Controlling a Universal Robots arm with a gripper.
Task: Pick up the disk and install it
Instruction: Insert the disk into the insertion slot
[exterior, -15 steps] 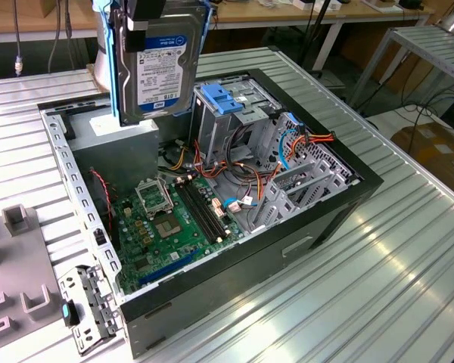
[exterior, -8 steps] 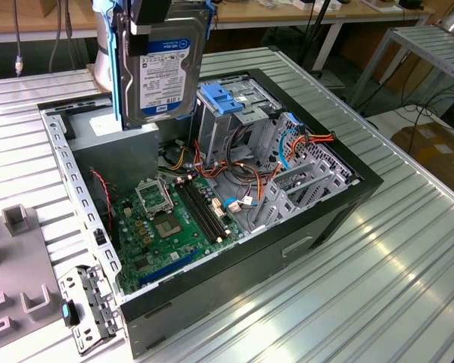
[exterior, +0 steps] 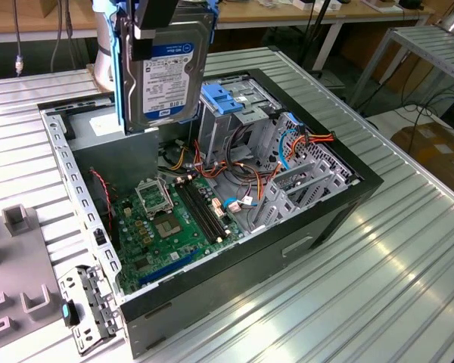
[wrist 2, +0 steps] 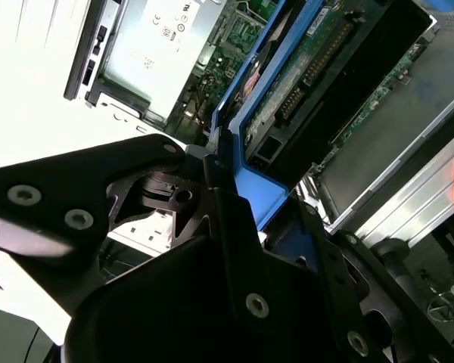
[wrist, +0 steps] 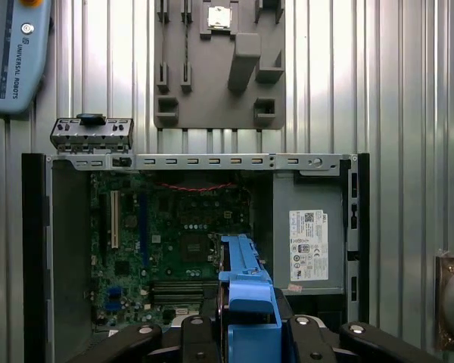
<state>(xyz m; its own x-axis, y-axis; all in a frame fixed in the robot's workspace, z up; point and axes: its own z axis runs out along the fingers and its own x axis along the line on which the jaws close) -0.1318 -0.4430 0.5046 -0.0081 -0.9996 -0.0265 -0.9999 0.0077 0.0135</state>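
The tool (exterior: 153, 30) is closed on the disk (exterior: 170, 76), its fingers (wrist 2: 234, 219) pinching it across its thickness, and holds it in the air. In the exterior view the disk hangs on edge from the tool, with its white label facing the camera. Directly beneath the tool sits the open computer case (exterior: 303, 234), lying on its side on the ribbed metal worktop (exterior: 378, 287). The green motherboard (exterior: 166, 219) lies below the tool, and the drive cage (exterior: 234, 106) with its light-blue latch stands just beside the hanging disk. In the first wrist view, the grey power supply (wrist: 306, 242) lies inside the case, and a grey fixture plate (wrist: 219, 68) rests beyond it.
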